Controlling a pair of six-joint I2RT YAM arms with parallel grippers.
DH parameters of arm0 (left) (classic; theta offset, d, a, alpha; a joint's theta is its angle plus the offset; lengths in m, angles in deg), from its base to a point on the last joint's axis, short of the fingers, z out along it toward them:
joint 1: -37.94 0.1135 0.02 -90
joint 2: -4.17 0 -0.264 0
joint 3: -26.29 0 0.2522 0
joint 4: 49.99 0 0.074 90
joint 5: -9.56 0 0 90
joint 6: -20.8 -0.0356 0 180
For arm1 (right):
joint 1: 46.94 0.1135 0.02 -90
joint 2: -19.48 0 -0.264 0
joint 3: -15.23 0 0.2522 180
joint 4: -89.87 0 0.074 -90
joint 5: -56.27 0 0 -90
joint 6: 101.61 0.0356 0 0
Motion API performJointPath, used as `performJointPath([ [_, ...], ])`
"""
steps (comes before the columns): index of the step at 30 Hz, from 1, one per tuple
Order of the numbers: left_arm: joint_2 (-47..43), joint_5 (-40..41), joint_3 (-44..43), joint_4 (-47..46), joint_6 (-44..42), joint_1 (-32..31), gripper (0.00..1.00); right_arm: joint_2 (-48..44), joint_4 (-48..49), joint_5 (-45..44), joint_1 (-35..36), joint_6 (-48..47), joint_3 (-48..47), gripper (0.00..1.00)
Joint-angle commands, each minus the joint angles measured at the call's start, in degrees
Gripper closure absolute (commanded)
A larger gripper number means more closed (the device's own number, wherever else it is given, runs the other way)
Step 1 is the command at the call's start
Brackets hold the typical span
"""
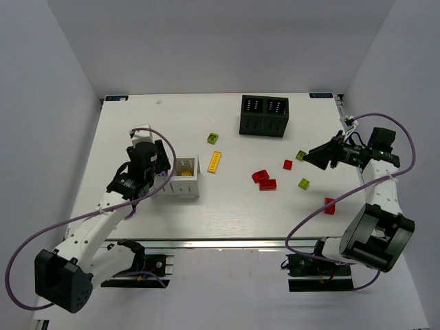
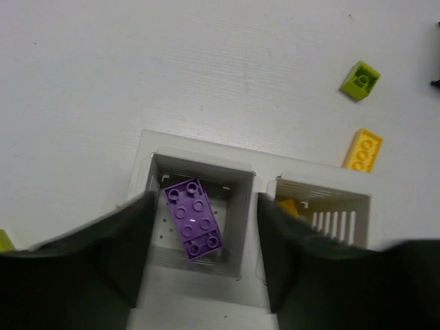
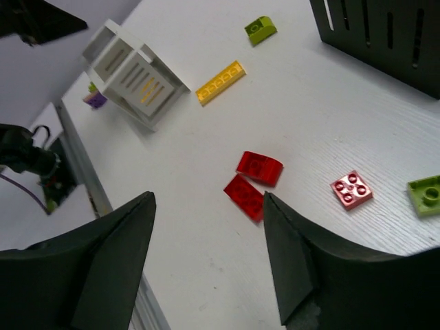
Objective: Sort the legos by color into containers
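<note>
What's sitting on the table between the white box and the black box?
Two loose bricks: a long yellow brick nearer the white box, and a small lime green brick toward the black box. The top view shows it.

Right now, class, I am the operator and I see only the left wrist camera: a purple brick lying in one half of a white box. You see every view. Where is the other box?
Observer: The black box stands near the far edge of the table, right of centre, well apart from your white box.
Operator: Are any red bricks lying loose?
Observer: Four. A touching pair sits mid-table, a small red brick lies just beyond it, and a last red brick lies beside the right arm.
Operator: And the right gripper?
Observer: The right gripper is open and empty, hovering above the table.
</note>
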Motion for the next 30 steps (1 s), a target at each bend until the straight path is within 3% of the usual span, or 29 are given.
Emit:
performJointPath([
  [1, -5.22, -2.9, 0.12, -0.88, -0.05, 0.31, 0.3, -0.16, -6.98, -1.79, 0.42, -9.57, -3.76, 0.31],
  [2, -6.72, -3.69, 0.56, -1.5, -0.48, 0.31, 0.46, -0.51, -6.99, -4.0, 0.59, -10.53, -3.76, 0.36],
  [4, -11.36, -8.41, 2.4, -4.04, -2.59, 0.31, 0.69, -1.47, -5.85, -12.22, 0.95, -10.19, -3.59, 0.47],
  [5, -12.87, -9.83, 3.02, -4.67, -3.21, 0.31, 0.87, -1.74, -5.93, -15.32, 1.03, -9.84, -3.67, 0.62],
  [8, -16.13, -14.92, 3.21, -5.2, -5.05, 0.31, 0.99, -2.62, -6.46, -25.79, 1.56, -8.09, -4.11, 0.76],
  [10, -16.92, -16.61, 2.5, -4.85, -6.2, 0.31, 0.94, -3.32, -6.98, -32.45, 1.74, -5.46, -3.94, 0.76],
  [11, -17.54, -17.83, 2.41, -4.67, -6.46, 0.31, 0.85, -3.67, -7.16, -34.84, 1.82, -4.75, -3.94, 0.65],
  [12, -17.98, -18.37, 2.41, -4.67, -6.64, 0.31, 0.58, -4.29, -7.51, -36.69, 1.91, -3.61, -3.85, 0.58],
  [15, -18.86, -17.33, 1.98, -3.97, -7.34, -1.45, 0.27, -5.52, -8.13, -44.34, 1.74, -2.99, -3.24, 0.42],
  [21, -20.88, -10.73, 2.24, -3.0, -8.66, -4.26, 0.18, -5.52, -10.23, -51.65, 1.56, -2.89, -1.48, 0.35],
  [30, -19.92, -10.9, 2.24, -2.91, -9.36, -6.02, 0.09, -5.17, -8.57, -47.79, 1.47, -4.13, 0.37, 0.35],
])
